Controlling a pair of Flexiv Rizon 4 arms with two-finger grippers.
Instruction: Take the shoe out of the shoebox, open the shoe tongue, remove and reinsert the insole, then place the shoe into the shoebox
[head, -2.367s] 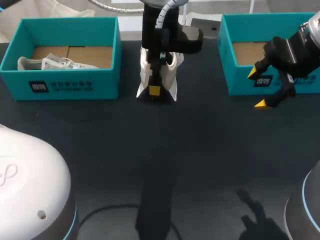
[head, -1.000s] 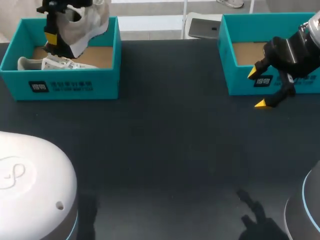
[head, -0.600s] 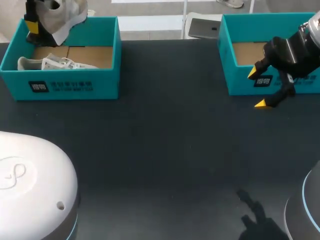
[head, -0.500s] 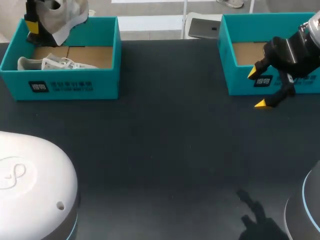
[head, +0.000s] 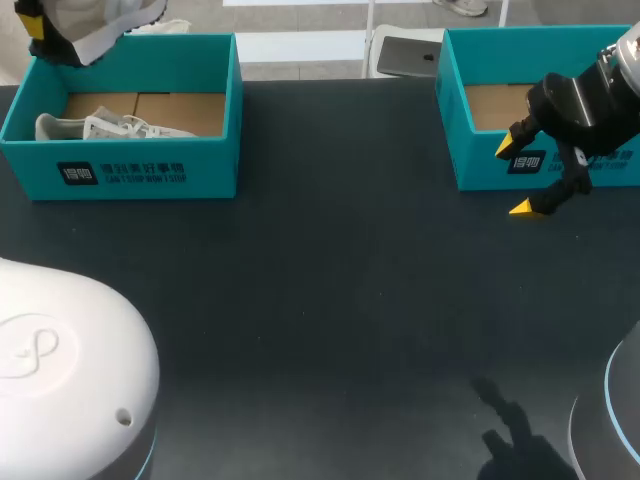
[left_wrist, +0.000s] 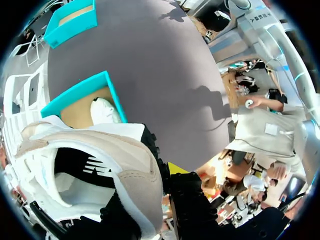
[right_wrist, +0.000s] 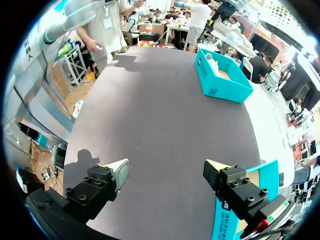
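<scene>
My left gripper (head: 38, 24) is shut on a beige and white shoe (head: 100, 14), held up above the far left corner of the left teal shoebox (head: 140, 165). In the left wrist view the shoe (left_wrist: 107, 165) fills the space by the gripper (left_wrist: 167, 176), with one yellow tip showing at its heel side and the other finger hidden. The box (left_wrist: 75, 95) lies below and ahead, with a second white shoe (left_wrist: 105, 111) in it; this shoe (head: 105, 127) lies along the box's near side. My right gripper (head: 520, 178) hangs open and empty before the right teal box (head: 500, 165).
The right box (right_wrist: 245, 212) sits close beside my right gripper (right_wrist: 167, 171), and the left box (right_wrist: 220, 75) lies far across the dark table (head: 330, 300). A grey flat object (head: 405, 55) lies behind the table's far edge. My arms' white bases fill the near corners.
My left arm has carried the shoe from the table's far middle leftwards over the left box, then further to its far left corner. The right arm has kept still.
</scene>
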